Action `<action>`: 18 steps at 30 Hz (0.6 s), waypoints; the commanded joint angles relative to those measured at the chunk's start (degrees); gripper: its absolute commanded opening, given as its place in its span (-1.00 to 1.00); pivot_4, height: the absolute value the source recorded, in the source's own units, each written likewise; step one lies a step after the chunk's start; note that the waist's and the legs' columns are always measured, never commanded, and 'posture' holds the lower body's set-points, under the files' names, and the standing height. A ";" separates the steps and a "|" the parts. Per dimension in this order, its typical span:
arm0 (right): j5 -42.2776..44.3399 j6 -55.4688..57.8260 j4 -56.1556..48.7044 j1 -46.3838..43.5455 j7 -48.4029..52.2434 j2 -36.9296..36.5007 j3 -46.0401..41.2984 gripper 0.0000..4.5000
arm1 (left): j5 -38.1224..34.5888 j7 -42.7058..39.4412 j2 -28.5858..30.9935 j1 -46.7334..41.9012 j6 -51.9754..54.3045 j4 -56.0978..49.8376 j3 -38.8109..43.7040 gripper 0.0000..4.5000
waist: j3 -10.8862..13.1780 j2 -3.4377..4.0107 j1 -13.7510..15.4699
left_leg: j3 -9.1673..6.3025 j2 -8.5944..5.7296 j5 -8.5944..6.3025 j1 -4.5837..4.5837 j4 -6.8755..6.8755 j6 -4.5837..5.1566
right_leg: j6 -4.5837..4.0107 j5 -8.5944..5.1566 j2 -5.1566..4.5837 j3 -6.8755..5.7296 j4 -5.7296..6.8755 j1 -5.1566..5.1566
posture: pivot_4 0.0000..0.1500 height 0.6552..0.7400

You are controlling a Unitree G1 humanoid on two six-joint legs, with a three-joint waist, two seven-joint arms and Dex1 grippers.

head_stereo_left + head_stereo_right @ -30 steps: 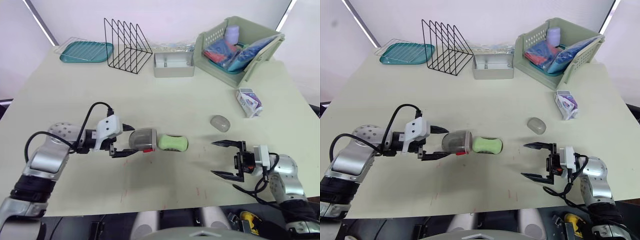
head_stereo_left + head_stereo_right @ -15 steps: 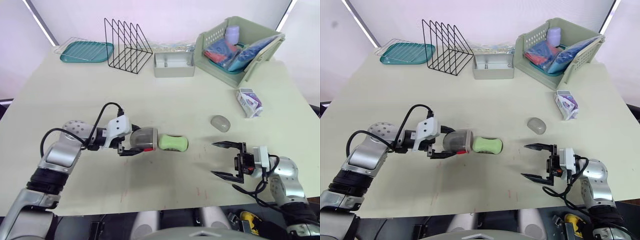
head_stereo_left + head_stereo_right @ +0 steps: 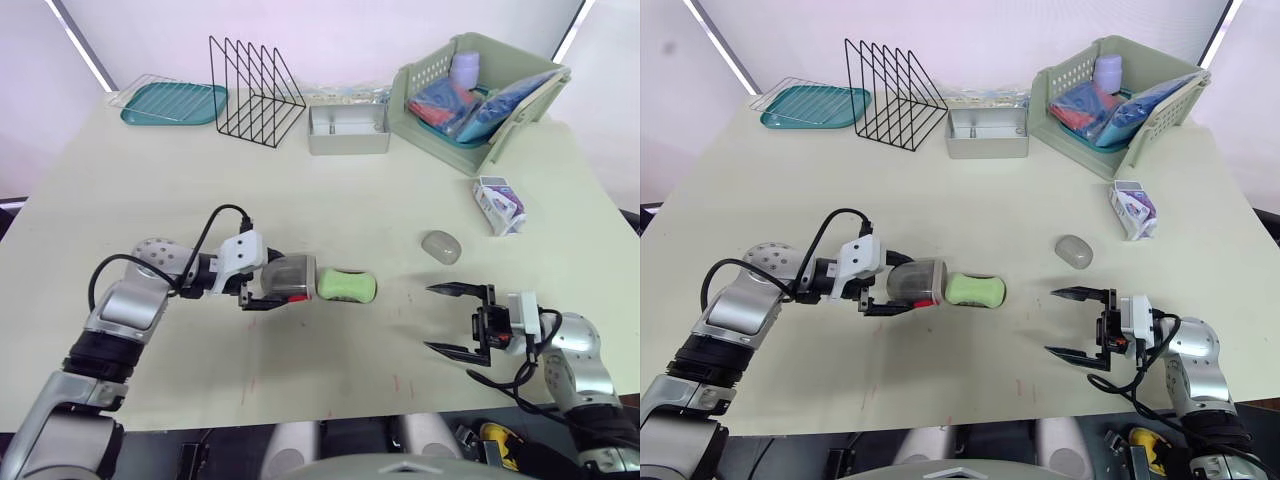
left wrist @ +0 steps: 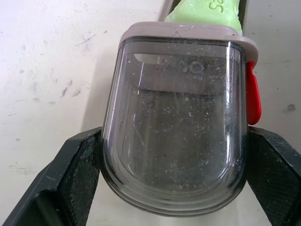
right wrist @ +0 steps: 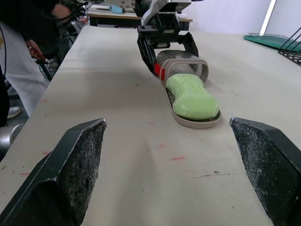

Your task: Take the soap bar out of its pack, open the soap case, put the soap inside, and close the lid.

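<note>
Worktop (image 3: 350,190): pale, carries all.
Left pincer (image 3: 268,282): clamped on the lid's (image 3: 289,277) sides.
Right pincer (image 3: 432,317): spread wide, holding nothing, well apart from the case (image 5: 197,124).
Case: open, lid raised.
Soap (image 3: 347,285): green, lying in the case's base.

Table (image 3: 330,200), back row, left to right: tray (image 3: 172,103), wire rack (image 3: 255,92), tin (image 3: 347,130), basket (image 3: 480,90). Carton (image 3: 497,204) before the basket, right side. Mid-table: soap (image 3: 346,285) in the case base (image 5: 195,123), lid (image 3: 288,279) raised at its left.
</note>
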 commanded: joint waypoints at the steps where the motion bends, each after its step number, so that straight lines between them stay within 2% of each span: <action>1: 0.16 -0.32 -1.49 -0.05 -0.32 -0.50 -0.07 0.96 | -0.10 -0.08 -0.03 0.00 -1.19 -0.06 0.81 1.00 | 0.00 0.00 0.01 | 0.00 0.00 0.00 0.00 0.00 0.00 | 0.00 0.00 0.00 0.00 0.00 0.00 | 1.00 1.00; 4: -0.06 -0.28 -1.57 0.17 -0.40 -0.53 0.04 0.96 | -0.61 -0.19 -0.08 0.29 -0.08 -0.14 0.88 1.00 | 0.00 0.00 0.01 | 0.00 0.00 0.00 0.00 0.00 0.00 | 0.00 0.00 0.00 0.00 0.00 0.00 | 1.00 1.00; 5: -0.12 -0.26 -1.58 0.18 -0.43 -0.53 0.07 1.00 | -0.64 -0.15 -0.06 0.29 0.31 -0.18 0.85 0.75 | 0.00 0.00 0.00 | 0.00 0.00 0.00 0.00 0.00 0.00 | 0.00 0.00 0.00 0.00 0.00 0.00 | 1.00 1.00; 7: -0.21 -0.20 -1.64 0.23 -0.47 -0.52 0.11 1.00 | -0.57 -0.06 0.00 0.35 0.47 -0.41 0.81 0.55 | 0.00 0.00 0.01 | 0.00 0.00 0.00 0.00 0.00 0.00 | 0.00 0.00 0.00 0.00 0.00 0.00 | 1.00 1.00; 14: -0.67 0.55 -1.93 -0.52 -0.77 -0.69 0.56 1.00 | -0.51 0.71 0.10 0.10 -0.54 -0.67 1.43 0.55 | 0.00 0.00 0.01 | 0.00 0.00 0.00 0.00 0.01 0.00 | 0.00 0.00 0.00 0.00 0.01 0.00 | 1.00 1.00; 18: -2.17 6.03 -6.46 -3.11 -4.46 -1.54 2.41 1.00 | -1.03 1.20 0.92 0.50 -0.25 -1.68 2.66 0.55 | 0.00 0.00 -0.08 | -0.01 0.00 0.00 0.00 0.02 0.00 | 0.00 0.00 0.00 0.00 0.03 -0.01 | 1.00 1.00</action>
